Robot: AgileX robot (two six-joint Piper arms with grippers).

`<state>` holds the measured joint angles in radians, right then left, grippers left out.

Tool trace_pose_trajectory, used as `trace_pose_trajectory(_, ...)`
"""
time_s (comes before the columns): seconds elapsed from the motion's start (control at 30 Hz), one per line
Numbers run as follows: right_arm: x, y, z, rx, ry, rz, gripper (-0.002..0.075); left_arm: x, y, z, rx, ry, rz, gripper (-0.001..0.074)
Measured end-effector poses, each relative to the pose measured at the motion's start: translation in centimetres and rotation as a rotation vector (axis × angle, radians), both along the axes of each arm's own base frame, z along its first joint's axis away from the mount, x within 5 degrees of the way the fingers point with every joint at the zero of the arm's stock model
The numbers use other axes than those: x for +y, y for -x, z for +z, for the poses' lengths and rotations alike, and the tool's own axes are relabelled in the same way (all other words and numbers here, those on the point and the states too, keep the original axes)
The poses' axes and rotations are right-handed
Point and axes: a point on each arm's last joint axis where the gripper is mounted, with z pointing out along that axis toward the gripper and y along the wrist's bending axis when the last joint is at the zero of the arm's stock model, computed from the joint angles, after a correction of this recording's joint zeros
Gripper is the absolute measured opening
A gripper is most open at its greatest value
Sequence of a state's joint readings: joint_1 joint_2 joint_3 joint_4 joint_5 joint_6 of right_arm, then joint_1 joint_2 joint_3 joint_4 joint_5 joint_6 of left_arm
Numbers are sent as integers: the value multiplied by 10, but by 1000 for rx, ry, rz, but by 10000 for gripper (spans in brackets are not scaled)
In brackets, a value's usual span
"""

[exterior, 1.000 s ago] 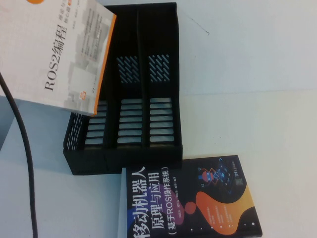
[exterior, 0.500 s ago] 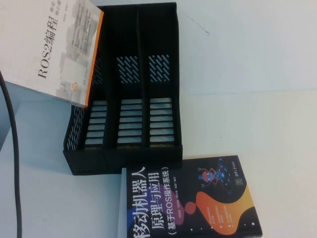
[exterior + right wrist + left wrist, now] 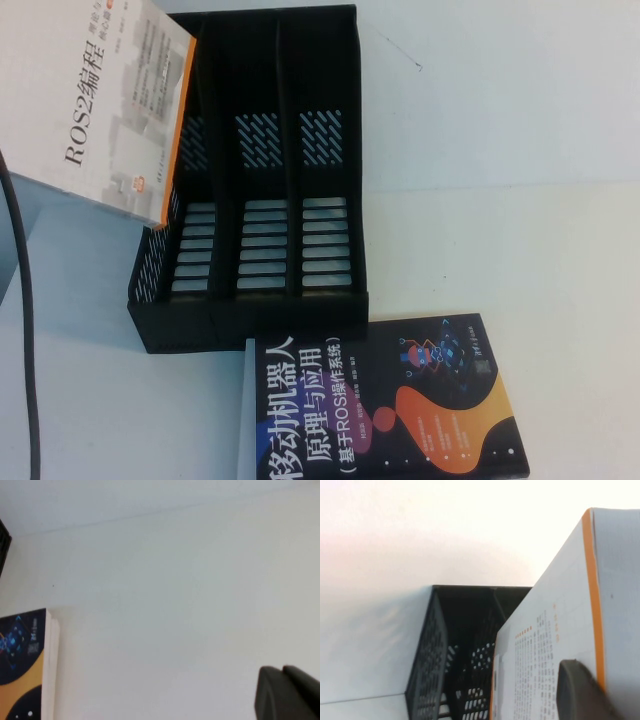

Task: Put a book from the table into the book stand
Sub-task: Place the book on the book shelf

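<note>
The white-grey ROS2 book [image 3: 95, 110] with orange edge stripes hangs tilted in the air at the far left, its lower corner over the left wall of the black three-slot book stand [image 3: 260, 312]. My left gripper [image 3: 598, 690] is shut on the book [image 3: 545, 655]; one dark finger [image 3: 577, 695] presses on its cover, and the other is hidden behind it. The stand's perforated side [image 3: 427, 665] lies left of the book in the left wrist view. All three slots look empty. My right gripper [image 3: 285, 692] is shut and empty above the white table [image 3: 520, 180].
A black book with orange-blue artwork [image 3: 390, 410] lies flat in front of the stand; its corner shows in the right wrist view [image 3: 22, 665]. A dark cable [image 3: 22, 330] runs down the left edge. Bare table stretches to the right of the stand.
The ROS2 book has moved left in my left gripper, from over the left slot to the stand's left wall. The cable shifted left too. The right arm has begun to sink.
</note>
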<state>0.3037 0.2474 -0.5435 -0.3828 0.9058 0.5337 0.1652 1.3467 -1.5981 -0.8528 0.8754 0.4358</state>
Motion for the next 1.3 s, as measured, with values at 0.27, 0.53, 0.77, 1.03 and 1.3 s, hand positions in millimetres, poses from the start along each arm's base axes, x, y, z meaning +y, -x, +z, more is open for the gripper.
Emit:
trace_pose_trajectory(0.27, 1, -1, -16, 76, -2, -2, -1, 3, 0, -4, 28, -35, 24, 106)
trace_pose_trajectory(0.53, 2, -1, -15, 67, -6, 2, -1, 4, -8, -7, 44, 11, 46, 106)
trace_pose_trajectory(0.77, 3, -3, -13, 41, -11, 12, -1, 8, -34, -25, 90, 54, 56, 106)
trace_pose_trajectory(1.03, 3, -4, -12, 25, -13, 18, -1, 13, -62, -52, 169, 85, 59, 106)
trace_pose_trajectory(1.3, 5, -5, -12, 2, -17, 27, -1, 13, -77, -69, 211, 83, 47, 106)
